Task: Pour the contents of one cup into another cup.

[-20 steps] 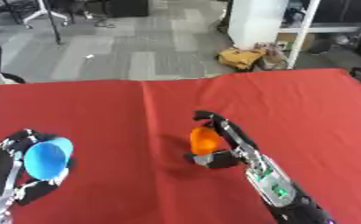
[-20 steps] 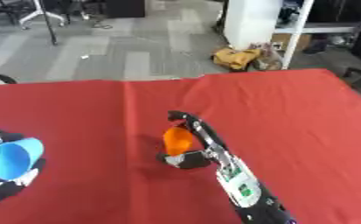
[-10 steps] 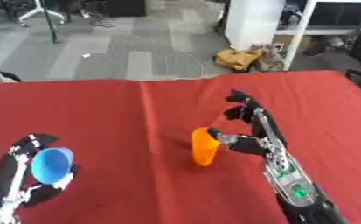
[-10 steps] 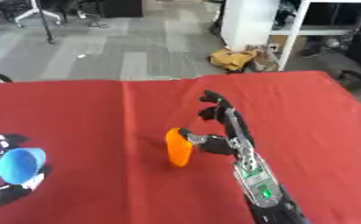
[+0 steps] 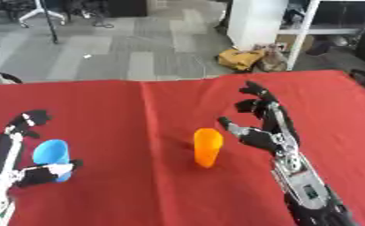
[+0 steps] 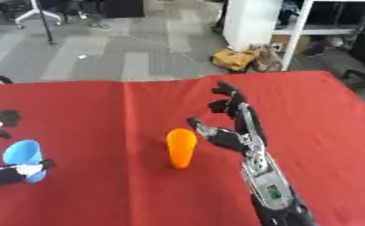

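Note:
An orange cup stands upright on the red table, near the middle. My right hand hovers just to its right, open, fingers spread and apart from the cup. A blue cup sits at the left on the table. My left hand is open around it: fingers reach past its far side and the thumb lies in front of it, with gaps between them and the cup.
The red cloth covers the whole table. Beyond its far edge lies grey office floor with a yellow bag, a white pillar and chair legs.
My right hand has let go of the orange cup and drawn back to the right, opening wide. The left hand has opened away from the blue cup, which now rests on the table.

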You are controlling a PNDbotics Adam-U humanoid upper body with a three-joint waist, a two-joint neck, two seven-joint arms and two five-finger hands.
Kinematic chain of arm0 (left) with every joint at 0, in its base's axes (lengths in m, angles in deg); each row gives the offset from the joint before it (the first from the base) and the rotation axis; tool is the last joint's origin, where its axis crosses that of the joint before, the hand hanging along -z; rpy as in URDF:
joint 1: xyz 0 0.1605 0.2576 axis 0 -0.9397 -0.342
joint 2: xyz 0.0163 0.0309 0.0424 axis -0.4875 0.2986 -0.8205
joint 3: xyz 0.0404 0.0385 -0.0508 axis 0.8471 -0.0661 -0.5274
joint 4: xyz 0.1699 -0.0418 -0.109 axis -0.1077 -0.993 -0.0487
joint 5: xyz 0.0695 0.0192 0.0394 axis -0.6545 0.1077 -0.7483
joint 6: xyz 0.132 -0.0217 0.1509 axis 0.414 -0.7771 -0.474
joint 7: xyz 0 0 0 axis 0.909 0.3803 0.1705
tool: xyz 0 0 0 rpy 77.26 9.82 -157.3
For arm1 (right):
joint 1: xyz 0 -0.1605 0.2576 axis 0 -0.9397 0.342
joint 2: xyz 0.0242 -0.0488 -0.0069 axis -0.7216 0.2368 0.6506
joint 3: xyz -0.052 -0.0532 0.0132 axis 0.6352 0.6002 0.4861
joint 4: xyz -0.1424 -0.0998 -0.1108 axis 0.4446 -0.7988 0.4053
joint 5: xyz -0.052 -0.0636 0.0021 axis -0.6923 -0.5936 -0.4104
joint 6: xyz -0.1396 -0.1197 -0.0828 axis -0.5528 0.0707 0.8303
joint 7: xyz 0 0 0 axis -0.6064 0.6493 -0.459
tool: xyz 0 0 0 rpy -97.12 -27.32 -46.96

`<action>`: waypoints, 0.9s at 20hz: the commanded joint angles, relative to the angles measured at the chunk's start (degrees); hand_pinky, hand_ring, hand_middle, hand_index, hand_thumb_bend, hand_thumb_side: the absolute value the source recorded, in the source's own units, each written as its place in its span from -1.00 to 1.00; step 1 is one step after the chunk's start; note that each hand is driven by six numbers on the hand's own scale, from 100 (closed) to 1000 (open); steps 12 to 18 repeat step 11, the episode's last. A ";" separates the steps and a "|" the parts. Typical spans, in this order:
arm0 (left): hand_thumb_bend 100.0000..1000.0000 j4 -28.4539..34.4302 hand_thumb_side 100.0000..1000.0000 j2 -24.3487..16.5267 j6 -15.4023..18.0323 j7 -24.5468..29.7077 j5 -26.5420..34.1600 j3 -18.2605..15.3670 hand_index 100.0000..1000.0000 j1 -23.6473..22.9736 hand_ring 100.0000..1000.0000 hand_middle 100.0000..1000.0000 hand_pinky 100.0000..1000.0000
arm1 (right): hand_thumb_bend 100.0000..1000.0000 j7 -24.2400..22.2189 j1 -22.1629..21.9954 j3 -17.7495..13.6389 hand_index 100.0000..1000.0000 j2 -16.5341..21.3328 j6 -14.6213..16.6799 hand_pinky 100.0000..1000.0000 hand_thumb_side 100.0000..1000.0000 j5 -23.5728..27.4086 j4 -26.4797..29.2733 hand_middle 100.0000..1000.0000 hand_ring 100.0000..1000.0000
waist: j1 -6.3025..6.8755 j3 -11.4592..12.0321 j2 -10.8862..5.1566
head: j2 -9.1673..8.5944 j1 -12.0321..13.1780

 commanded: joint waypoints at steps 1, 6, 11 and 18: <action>0.62 5.71 -0.72 -2.02 -1.57 1.66 3.19 -0.23 0.53 0.49 0.35 0.49 0.02 | 0.09 0.18 0.54 -0.49 0.78 0.58 -0.24 0.21 -1.00 0.48 2.18 0.44 0.19 | 0.26 -0.10 -0.85 | -0.25 0.01; 0.53 13.68 -0.67 -4.14 -1.58 0.46 8.10 1.57 0.53 -2.41 0.31 0.47 0.01 | 0.06 0.40 0.26 -0.66 0.77 0.84 -0.57 0.15 -1.00 1.13 3.80 0.42 0.17 | 0.41 -0.01 -0.81 | -0.24 -0.16; 0.33 21.50 -0.55 -6.09 -5.11 2.15 12.92 1.87 0.52 -5.00 0.21 0.41 -0.06 | 0.01 0.61 0.03 -0.93 0.75 1.27 -0.69 -0.01 -1.00 1.84 5.03 0.32 0.05 | 0.44 0.53 -0.63 | -0.41 -0.64; 0.33 21.50 -0.55 -6.09 -5.11 2.15 12.92 1.87 0.52 -5.00 0.21 0.41 -0.06 | 0.01 0.61 0.03 -0.93 0.75 1.27 -0.69 -0.01 -1.00 1.84 5.03 0.32 0.05 | 0.44 0.53 -0.63 | -0.41 -0.64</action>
